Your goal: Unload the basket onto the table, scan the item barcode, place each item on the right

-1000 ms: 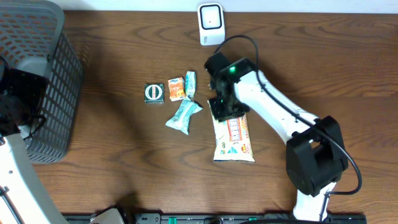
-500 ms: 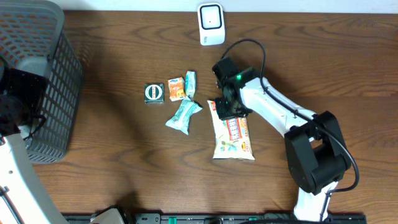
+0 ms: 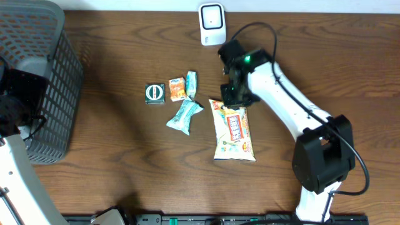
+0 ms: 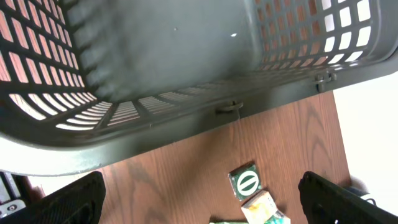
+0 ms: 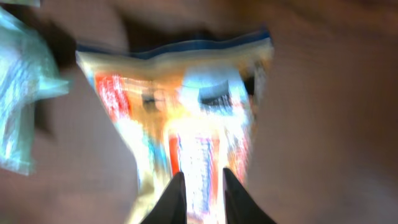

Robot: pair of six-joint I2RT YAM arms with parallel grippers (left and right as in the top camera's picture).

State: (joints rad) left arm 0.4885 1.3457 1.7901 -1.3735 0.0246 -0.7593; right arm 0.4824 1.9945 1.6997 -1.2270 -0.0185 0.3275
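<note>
At top edge of yellow plastic snack bag (image 3: 233,131): right gripper (image 3: 236,95) nearly closed, hold unclear, likely staged for lift to white scanner (image 3: 212,24); left gripper (image 4: 202,186) gaping, empty.

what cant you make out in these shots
Snack bag print and any barcode: motion-blurred in the right wrist view, too small overhead.
Whether the right gripper pinches the bag: its arm covers the fingertips overhead, blur in the wrist view.
Light blue packet label: too small overhead.
</note>
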